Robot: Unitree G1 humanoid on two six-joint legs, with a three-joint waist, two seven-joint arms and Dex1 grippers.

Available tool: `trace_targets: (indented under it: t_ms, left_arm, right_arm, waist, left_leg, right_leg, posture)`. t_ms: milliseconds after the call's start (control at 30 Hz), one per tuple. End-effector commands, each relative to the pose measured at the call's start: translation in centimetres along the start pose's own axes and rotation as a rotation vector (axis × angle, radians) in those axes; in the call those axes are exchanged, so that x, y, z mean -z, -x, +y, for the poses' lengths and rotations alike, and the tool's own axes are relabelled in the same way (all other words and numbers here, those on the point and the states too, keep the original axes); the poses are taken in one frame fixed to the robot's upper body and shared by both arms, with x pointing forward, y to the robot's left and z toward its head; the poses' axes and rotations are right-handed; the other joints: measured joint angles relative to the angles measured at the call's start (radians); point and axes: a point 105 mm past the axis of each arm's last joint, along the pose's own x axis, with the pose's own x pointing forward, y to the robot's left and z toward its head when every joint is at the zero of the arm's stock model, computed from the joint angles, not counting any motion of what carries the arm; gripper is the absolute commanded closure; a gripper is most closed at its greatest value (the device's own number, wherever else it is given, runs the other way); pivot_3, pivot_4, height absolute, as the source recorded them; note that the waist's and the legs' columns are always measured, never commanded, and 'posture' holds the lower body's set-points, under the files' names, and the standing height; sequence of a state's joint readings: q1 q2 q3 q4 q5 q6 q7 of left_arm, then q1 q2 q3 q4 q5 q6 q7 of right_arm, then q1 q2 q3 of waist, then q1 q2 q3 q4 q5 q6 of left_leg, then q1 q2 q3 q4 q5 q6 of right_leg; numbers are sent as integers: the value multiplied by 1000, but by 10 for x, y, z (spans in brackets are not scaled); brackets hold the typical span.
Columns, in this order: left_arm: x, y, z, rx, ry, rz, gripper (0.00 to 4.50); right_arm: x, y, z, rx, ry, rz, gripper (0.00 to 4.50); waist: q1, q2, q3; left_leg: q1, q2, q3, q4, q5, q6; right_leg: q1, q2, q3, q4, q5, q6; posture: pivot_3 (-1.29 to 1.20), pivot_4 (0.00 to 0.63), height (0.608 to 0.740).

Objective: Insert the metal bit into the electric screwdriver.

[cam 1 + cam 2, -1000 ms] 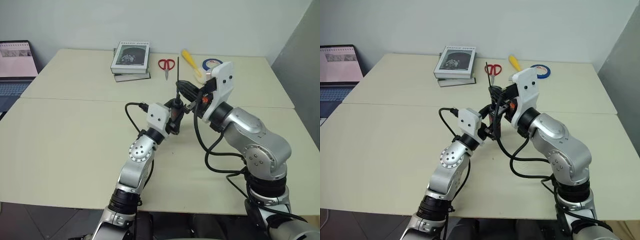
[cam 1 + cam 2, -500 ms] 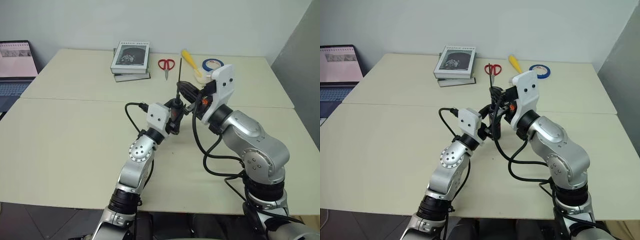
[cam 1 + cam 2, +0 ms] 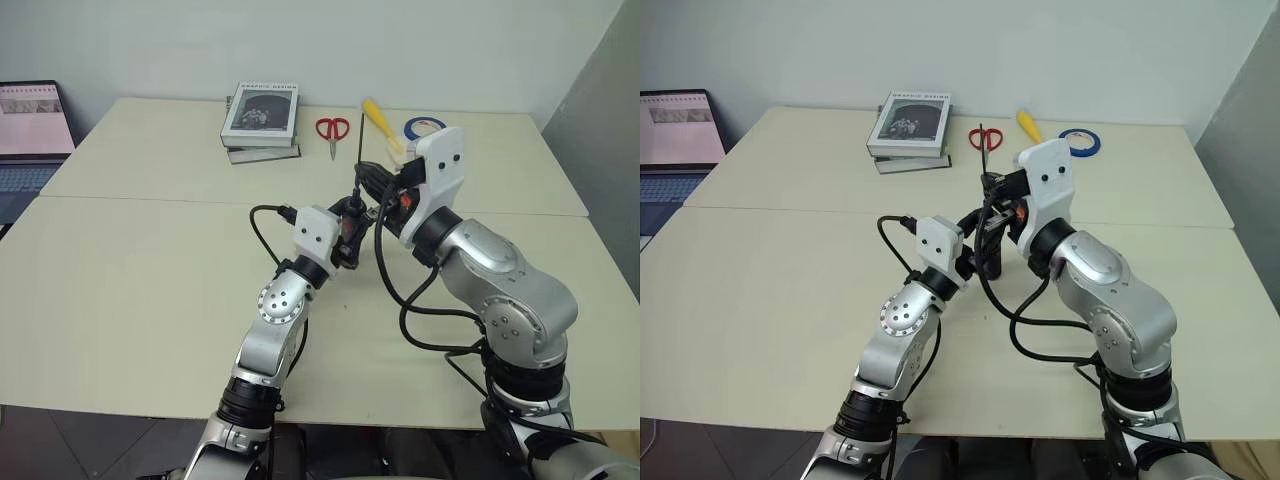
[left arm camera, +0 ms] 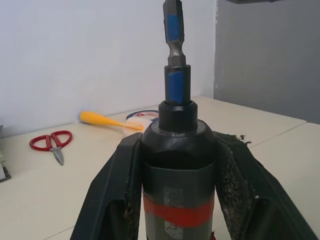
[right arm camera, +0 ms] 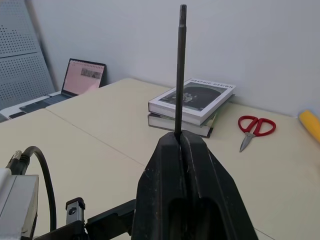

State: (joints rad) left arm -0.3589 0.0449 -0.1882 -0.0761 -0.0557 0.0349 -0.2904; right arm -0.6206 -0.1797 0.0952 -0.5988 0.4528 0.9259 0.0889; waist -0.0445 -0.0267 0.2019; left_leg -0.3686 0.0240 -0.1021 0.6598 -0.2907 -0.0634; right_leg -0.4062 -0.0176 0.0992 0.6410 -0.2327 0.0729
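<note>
The left gripper [image 3: 349, 222] is clamped around the electric screwdriver [image 3: 351, 213] above the middle of the counter [image 3: 140, 270]. In the left eye view the right gripper [image 3: 366, 178] sits just at two o'clock of it, pinched shut on the metal bit [image 3: 359, 160], which stands upright. Beyond them, at twelve o'clock, lie red scissors [image 3: 333, 131]; a stack of books [image 3: 261, 120] lies at eleven o'clock, a yellow-handled brush [image 3: 383, 125] and a roll of blue tape [image 3: 424, 126] at one o'clock, and a laptop [image 3: 33, 135] at ten o'clock, off the counter's edge.

In the left wrist view the two black fingers [image 4: 117, 190] press on either side of the screwdriver's black body, its red band between them. The lower end of the metal bit [image 4: 174, 35], with a blue band, stands in the collar.

In the right wrist view the fingers [image 5: 167, 170] meet around the lower end of the thin dark rod, which rises straight up in front of the books.
</note>
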Motion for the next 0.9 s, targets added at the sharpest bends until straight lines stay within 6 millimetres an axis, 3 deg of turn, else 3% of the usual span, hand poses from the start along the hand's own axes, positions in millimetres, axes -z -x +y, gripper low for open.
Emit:
trace_targets:
  t_ms: [33, 567, 700, 900]
  left_arm:
    - [-6, -1, 5, -19, -26, -22, 2841]
    - [-5, -1, 3, -13, -24, -18, 2841]
    - [-5, -1, 2, -9, -24, -18, 2842]
    - [-6, -1, 3, -7, -26, -18, 2842]
  right_arm:
    - [-7, 5, 7, -26, 24, -29, 4500]
    - [-5, 6, 13, -61, -19, -19, 4500]
    - [-9, 5, 11, -55, -23, -31, 3735]
    - [-10, 5, 9, -59, -22, -33, 2227]
  waist:
    - [0, 0, 0]
    - [-2, 0, 0]
    - [-3, 0, 0]
    - [-4, 0, 0]
  left_leg:
    - [0, 0, 0, 0, 0, 0]
    - [-1, 0, 0, 0, 0, 0]
    - [-1, 0, 0, 0, 0, 0]
    - [-3, 0, -1, 0, 0, 0]
  right_leg:
    - [0, 0, 0, 0, 0, 0]
    - [0, 0, 0, 0, -2, -4]
    - [-1, 0, 0, 0, -2, -4]
    - [-2, 0, -1, -1, -2, -4]
  posture:
    - [0, 150, 740]
    - [0, 150, 740]
    - [0, 150, 740]
    - [0, 150, 740]
